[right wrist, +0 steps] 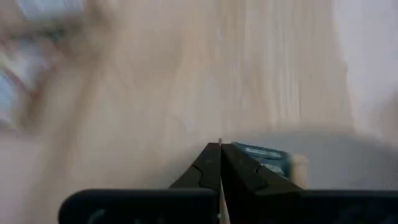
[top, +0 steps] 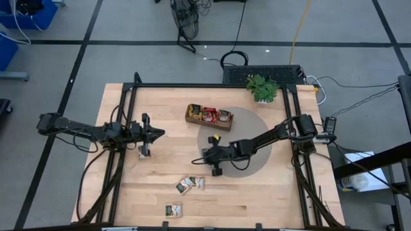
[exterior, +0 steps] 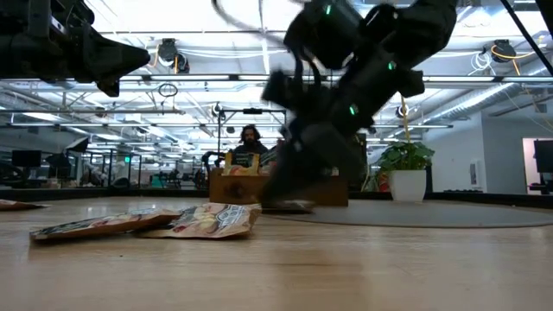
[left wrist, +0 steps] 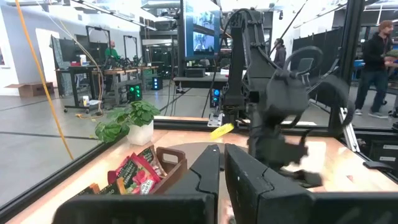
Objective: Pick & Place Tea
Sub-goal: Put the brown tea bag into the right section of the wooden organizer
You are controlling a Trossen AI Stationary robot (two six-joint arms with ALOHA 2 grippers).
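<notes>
Grasping step, by judgement, of the pick-and-place: right pincer [top: 207, 156] low over the bench [top: 289, 199] at the edge of the grey round mat [top: 257, 128], fingers pressed fully together. In the right wrist view, a sachet [right wrist: 264, 158] with a teal edge and pale face, lying just beside the closed tips; impossible to tell whether its thin edge is pinched between them or merely beside them. Left pincer [top: 159, 133] waiting above the left half of the bench, well apart from the work, fingers narrowed to a slit and holding nothing visible. Tea in two lots: several sachets standing packed in the long brown wooden tray [top: 191, 117] at the back middle, mostly red [top: 209, 115]; loose ones flat on the bench towards the front, a small cluster [top: 191, 184] and another [top: 173, 209] nearer the edge. Next move calling, by judgement, for a check of the grip, then a lift and a carry back across the mat to a compartment of the tray, with a clean release over it. Materials: sachets small, flat, square, of printed paper, light and likely to slip or flutter; tray of dark wood with upright walls; bench of pale, smooth planking; mat thin and matt. Small green potted plant [top: 262, 88] behind the tray, clear of the route.
</notes>
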